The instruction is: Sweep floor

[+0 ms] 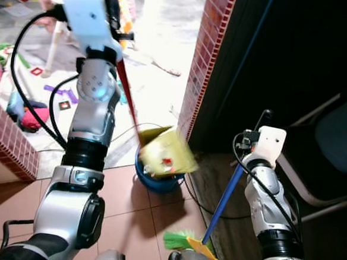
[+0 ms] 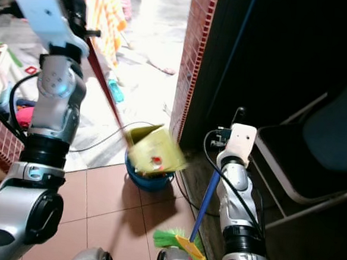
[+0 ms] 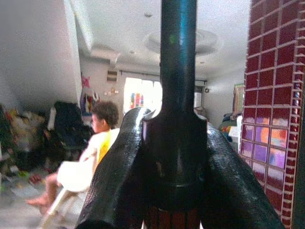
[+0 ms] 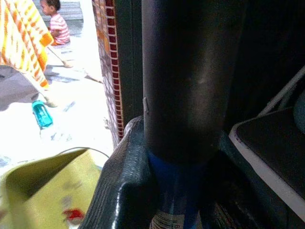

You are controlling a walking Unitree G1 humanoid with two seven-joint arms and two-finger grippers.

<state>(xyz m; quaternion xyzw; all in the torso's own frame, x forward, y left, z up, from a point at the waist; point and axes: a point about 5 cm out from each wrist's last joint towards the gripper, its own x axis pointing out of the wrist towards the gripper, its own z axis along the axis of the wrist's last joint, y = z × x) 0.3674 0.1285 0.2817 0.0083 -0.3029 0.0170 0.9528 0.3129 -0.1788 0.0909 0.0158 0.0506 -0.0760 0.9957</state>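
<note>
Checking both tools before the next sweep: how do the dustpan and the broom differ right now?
The dustpan is yellow-green on a red handle, raised over a blue bucket by the left gripper. The broom has a blue handle and green bristles low near the floor, held by the right gripper. The dustpan looks motion-blurred, the broom sharper. Both are gripped by their handles.

Lighting was pretty uneven. Daylight poured in from the far room and blew out the pale floor (image 1: 169, 22) to near white, while the corner behind the brick pillar (image 1: 205, 61) sat almost black, the folding chair (image 2: 315, 146) barely readable. The yellow dustpan (image 1: 167, 153) was smeared with motion blur. In the left wrist view the window (image 3: 138, 98) glared and the seated person (image 3: 95, 148) looked soft. Right wrist view: the close broom handle (image 4: 183, 86) was dark and fuzzy.
</note>
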